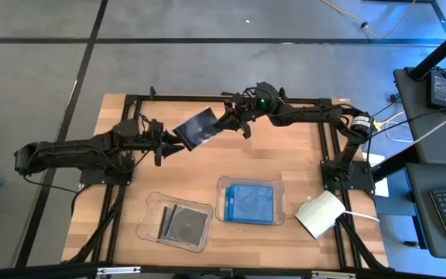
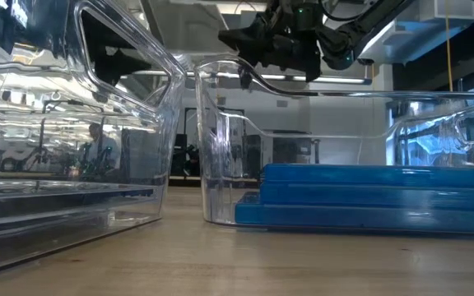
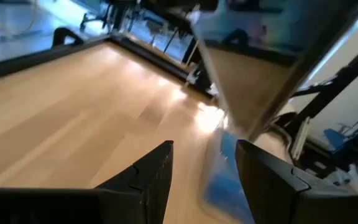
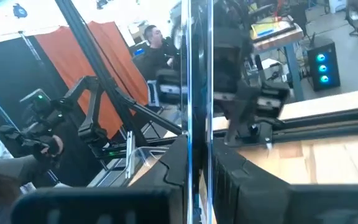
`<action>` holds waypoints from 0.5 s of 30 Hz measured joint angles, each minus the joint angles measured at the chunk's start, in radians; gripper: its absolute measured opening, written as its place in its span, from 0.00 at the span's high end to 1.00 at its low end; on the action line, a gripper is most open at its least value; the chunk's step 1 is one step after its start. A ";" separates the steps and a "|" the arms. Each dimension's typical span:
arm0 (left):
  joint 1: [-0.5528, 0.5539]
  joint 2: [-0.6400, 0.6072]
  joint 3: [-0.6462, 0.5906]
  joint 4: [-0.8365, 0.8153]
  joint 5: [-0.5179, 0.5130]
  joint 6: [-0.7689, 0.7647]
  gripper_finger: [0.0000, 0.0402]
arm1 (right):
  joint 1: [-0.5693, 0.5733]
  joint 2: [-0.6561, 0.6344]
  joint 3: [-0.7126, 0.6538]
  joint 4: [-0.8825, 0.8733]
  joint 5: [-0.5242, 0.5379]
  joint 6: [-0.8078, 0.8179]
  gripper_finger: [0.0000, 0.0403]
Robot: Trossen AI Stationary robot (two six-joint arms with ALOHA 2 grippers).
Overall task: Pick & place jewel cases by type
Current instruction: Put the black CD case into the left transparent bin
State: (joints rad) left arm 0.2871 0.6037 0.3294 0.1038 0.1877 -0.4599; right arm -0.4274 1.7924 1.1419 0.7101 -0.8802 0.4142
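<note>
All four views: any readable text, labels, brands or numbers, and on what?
None readable.
Held jewel case: only reflections, no print visible.
Blue jewel cases in their tray: no label visible.
White box at the table edge: blank.
Room clutter behind the table: too blurred to read.
</note>
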 joint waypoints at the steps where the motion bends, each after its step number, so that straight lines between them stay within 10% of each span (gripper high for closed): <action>1: 0.000 0.000 0.000 0.016 0.004 0.001 0.57 | 0.000 0.000 0.001 -0.011 0.008 -0.005 0.89; 15: -0.006 0.000 0.000 0.089 -0.029 0.083 0.59 | 0.001 0.000 0.001 -0.104 0.078 -0.057 0.90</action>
State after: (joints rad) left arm 0.2813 0.6037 0.3294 0.1932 0.1584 -0.3773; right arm -0.4263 1.7924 1.1427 0.6060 -0.8024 0.3576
